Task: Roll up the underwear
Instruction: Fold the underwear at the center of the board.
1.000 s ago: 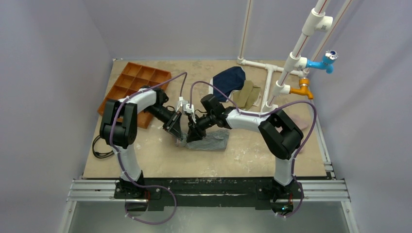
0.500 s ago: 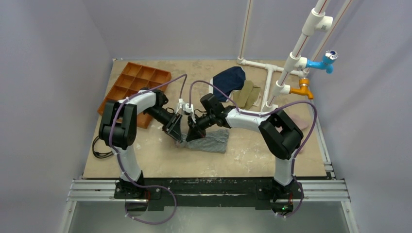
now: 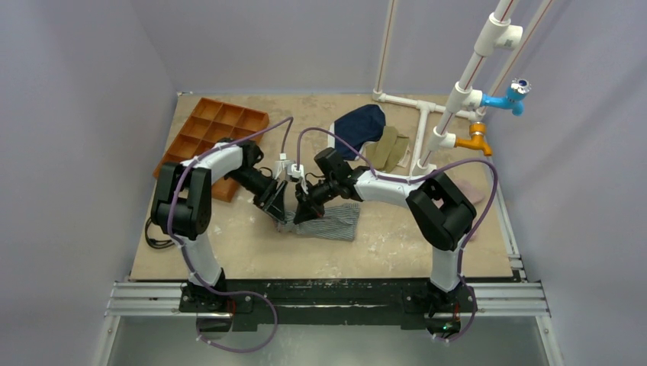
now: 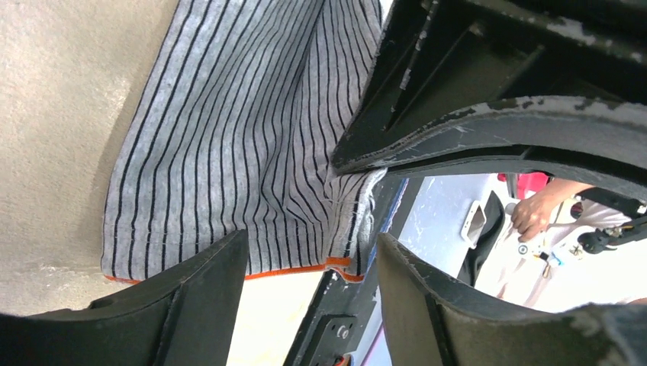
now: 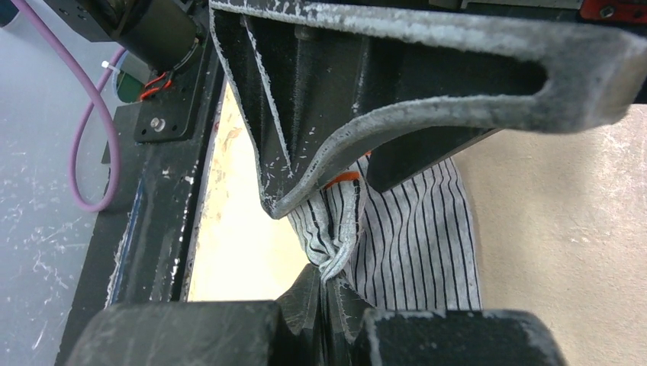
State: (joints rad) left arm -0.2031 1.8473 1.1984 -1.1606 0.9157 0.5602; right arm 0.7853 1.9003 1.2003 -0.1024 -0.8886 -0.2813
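Observation:
The underwear [image 3: 332, 221], grey cloth with fine dark stripes and an orange hem, lies mid-table with its left edge lifted and bunched. My right gripper [image 3: 299, 216] is shut on that bunched edge; in the right wrist view the fold [image 5: 339, 244] runs down into the closed right gripper [image 5: 329, 288]. My left gripper [image 3: 281, 216] hangs just left of it, open. In the left wrist view the underwear [image 4: 229, 137] hangs beyond the left gripper [image 4: 309, 255], and the bunched edge still lies between its fingers [image 4: 198, 297].
An orange compartment tray [image 3: 214, 133] sits at the back left. A navy garment [image 3: 360, 124] and an olive-tan garment [image 3: 387, 149] lie at the back centre, beside a white pipe frame [image 3: 427, 130] with blue and orange taps. A black cable [image 3: 156, 232] lies at the left edge.
The left gripper has opened and let go of the underwear's edge, drawing slightly left. The right gripper has shut on that edge and stayed in place.

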